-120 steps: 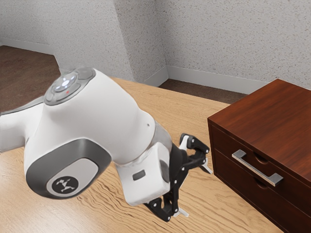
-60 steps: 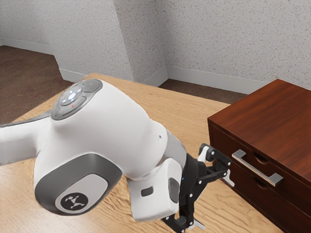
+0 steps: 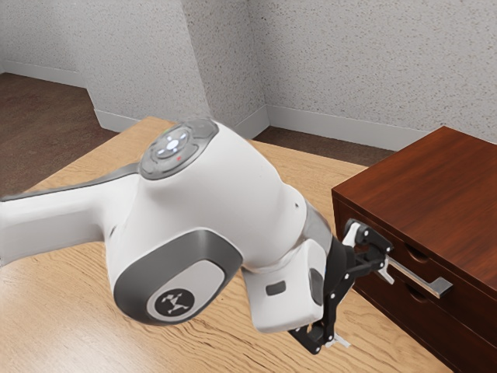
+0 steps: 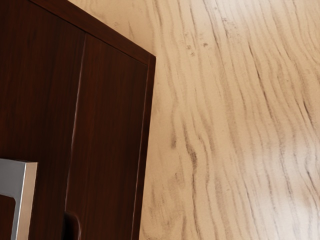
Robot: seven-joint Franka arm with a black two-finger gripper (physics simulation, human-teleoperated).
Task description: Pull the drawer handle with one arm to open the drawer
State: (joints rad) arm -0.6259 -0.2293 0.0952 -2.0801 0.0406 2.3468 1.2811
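Wooden tabletop (image 3: 78, 311) lies under the arm; your gripper (image 3: 363, 307) hangs with fingers spread, gripping nothing, the drawer handle (image 3: 415, 273) at its two o'clock (just beside the upper finger). The drawer (image 3: 466, 299) looks shut: grasp and pull remain.

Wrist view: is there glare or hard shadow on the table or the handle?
Wrist view: a pale sheen washes out some grain on the table; the handle looks plain grey, without hard shadow. Exterior view: the cabinet top has a soft reddish sheen.
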